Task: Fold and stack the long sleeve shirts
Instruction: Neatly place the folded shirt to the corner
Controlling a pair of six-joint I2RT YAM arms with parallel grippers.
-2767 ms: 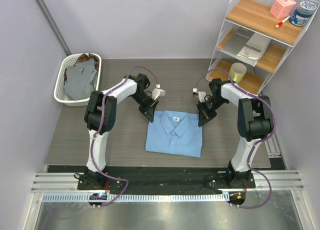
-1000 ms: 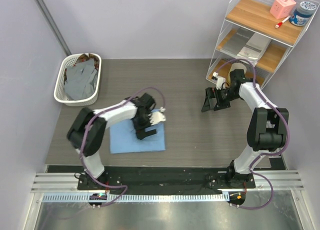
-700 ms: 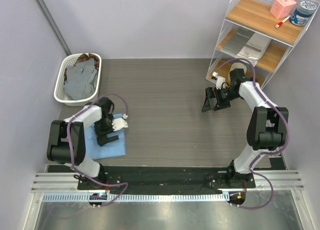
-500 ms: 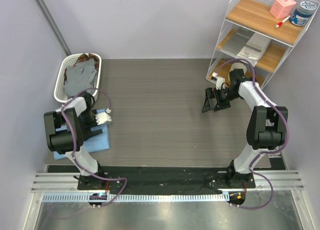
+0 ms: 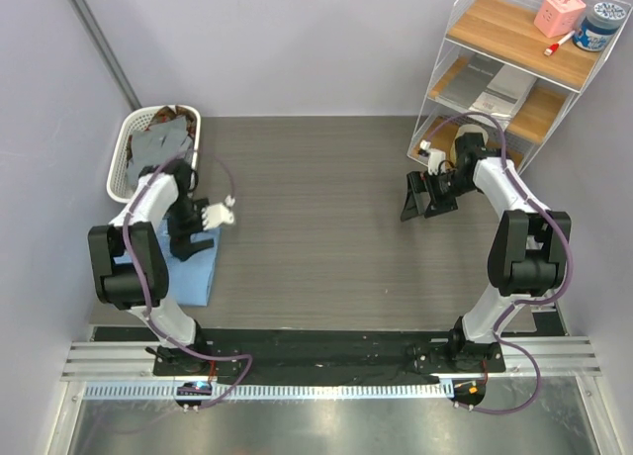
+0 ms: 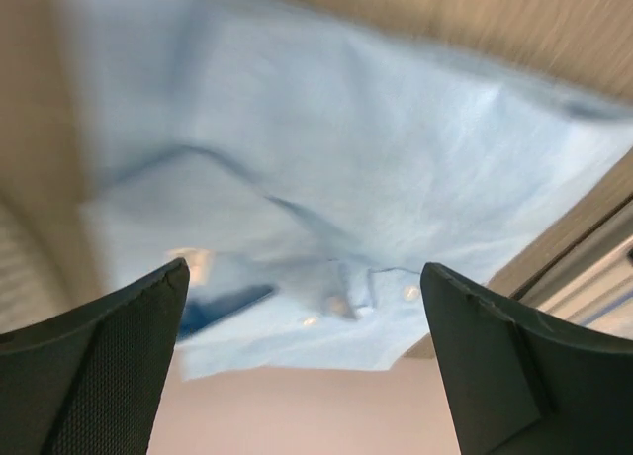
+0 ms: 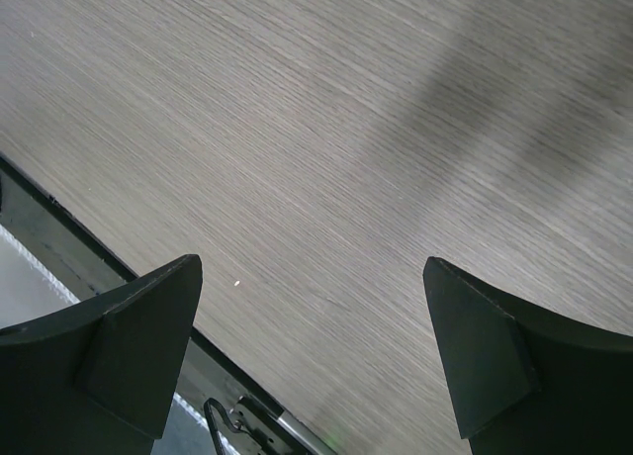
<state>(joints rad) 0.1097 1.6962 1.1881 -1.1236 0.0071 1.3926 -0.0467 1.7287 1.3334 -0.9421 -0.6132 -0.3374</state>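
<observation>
Grey wood-grain table point(image 5: 326, 227), folded light blue shirt point(image 5: 193, 277) near-left, white basket point(image 5: 119, 173) far-left

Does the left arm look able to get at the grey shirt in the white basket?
Probably yes: the left gripper hangs open above the light blue shirt, right beside the basket, and the grey shirt lies on top there with nothing over it.

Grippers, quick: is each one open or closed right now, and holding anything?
Left gripper: jaws open, empty, over the light blue shirt.
Right gripper: jaws open, empty, over the table.
</observation>
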